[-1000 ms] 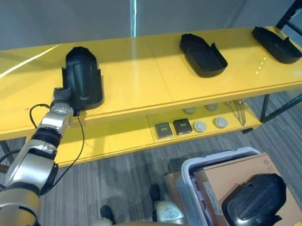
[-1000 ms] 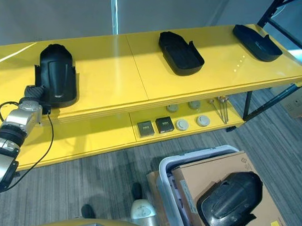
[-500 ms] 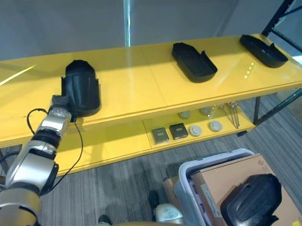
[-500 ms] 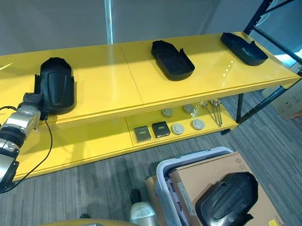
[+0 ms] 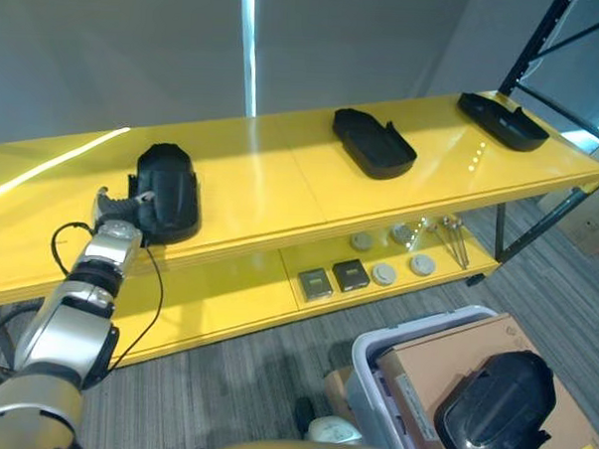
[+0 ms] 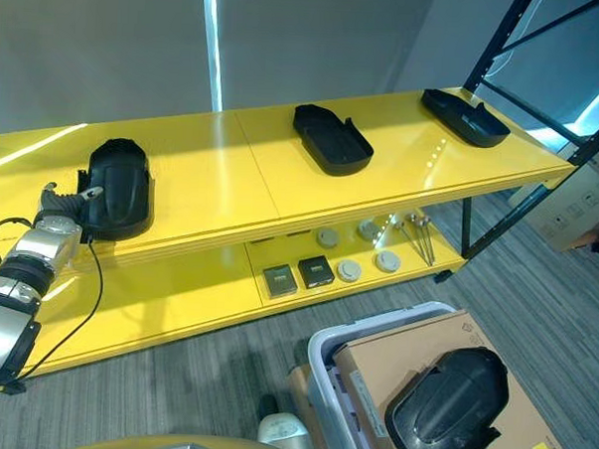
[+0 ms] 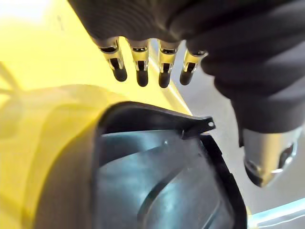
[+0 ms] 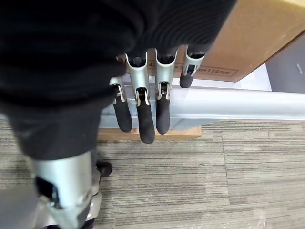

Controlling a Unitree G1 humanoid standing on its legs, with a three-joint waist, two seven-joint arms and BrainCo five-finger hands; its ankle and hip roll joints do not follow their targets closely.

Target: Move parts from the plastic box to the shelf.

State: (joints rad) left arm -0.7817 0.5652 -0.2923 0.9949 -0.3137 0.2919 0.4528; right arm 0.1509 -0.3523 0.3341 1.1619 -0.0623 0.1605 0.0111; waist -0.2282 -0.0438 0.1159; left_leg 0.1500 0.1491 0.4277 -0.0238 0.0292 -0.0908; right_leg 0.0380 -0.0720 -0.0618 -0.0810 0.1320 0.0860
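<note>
Left eye view: plastic box (image 5: 373, 359) holds a cardboard box (image 5: 443, 362) under one black part (image 5: 495, 407); left hand (image 5: 113, 208), fingers spread, beside another part (image 5: 168, 192) on the shelf (image 5: 281, 184)

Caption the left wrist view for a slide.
Left hand open beside the black part resting on the yellow shelf.

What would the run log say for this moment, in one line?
left robot hand: open beside black plastic part | yellow shelf: three parts | right robot hand: idle
</note>
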